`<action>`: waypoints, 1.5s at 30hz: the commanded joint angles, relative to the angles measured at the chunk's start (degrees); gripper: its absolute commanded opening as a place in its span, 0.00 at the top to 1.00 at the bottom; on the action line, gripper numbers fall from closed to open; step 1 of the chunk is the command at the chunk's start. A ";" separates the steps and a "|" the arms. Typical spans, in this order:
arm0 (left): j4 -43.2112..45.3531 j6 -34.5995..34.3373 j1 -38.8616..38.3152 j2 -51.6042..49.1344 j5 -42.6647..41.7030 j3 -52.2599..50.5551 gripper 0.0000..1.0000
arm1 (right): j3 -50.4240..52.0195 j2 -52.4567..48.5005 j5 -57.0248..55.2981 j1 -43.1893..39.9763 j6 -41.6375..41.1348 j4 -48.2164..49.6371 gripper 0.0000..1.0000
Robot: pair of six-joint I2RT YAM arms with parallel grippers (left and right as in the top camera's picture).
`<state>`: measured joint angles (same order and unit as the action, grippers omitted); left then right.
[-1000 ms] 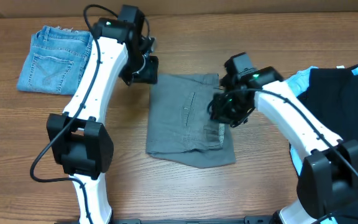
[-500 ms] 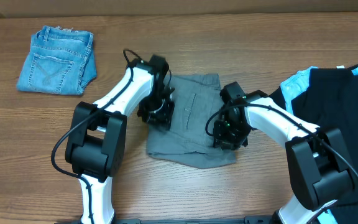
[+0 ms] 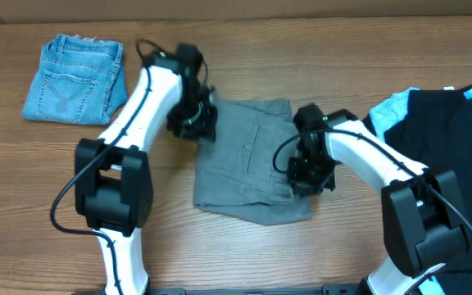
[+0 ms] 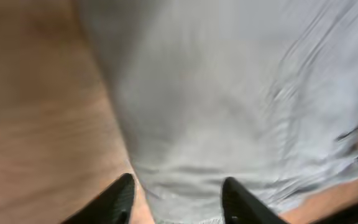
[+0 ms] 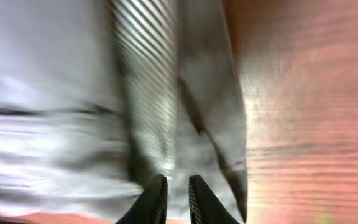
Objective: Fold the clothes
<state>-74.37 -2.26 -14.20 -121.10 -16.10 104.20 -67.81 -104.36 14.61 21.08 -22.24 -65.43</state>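
Grey shorts (image 3: 248, 160) on a wood-grain table (image 3: 342, 57), an arm at each side.
The shorts lie flat mid-table, with denim (image 3: 74, 78) at the far left, a black garment (image 3: 457, 139) at the right edge and a tan strip (image 3: 220, 6) beyond the far edge. The left gripper (image 4: 179, 200) is spread over the shorts' left edge. The right gripper (image 5: 176, 199) has its fingers nearly together by a striped band (image 5: 145, 93); whether they pinch cloth cannot be told.
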 commanded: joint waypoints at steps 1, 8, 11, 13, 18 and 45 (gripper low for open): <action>1.33 1.03 1.49 0.15 -0.02 4.74 0.45 | -4.59 4.66 2.56 -0.15 0.15 -0.02 0.84; 5.99 1.20 1.97 0.11 -0.24 4.44 0.35 | -4.48 3.61 8.76 -0.15 0.13 2.73 0.72; 6.54 1.20 1.97 0.11 -0.22 4.39 0.35 | -2.89 0.98 11.80 -0.15 0.20 3.80 0.72; 6.51 1.20 1.97 0.11 -0.22 4.39 0.34 | -0.39 -1.11 12.68 -0.15 0.15 4.85 0.74; 6.40 1.22 1.97 0.11 -0.02 4.39 0.34 | 4.85 -3.21 12.92 -0.20 -0.90 6.67 0.87; 7.19 8.50 1.75 0.09 -0.04 4.24 0.20 | -6.54 -1.05 12.44 -24.48 7.93 5.70 0.91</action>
<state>-67.42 1.72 -12.27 -121.08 -16.08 108.29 -70.26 -106.78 22.11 -4.19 -18.28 -56.23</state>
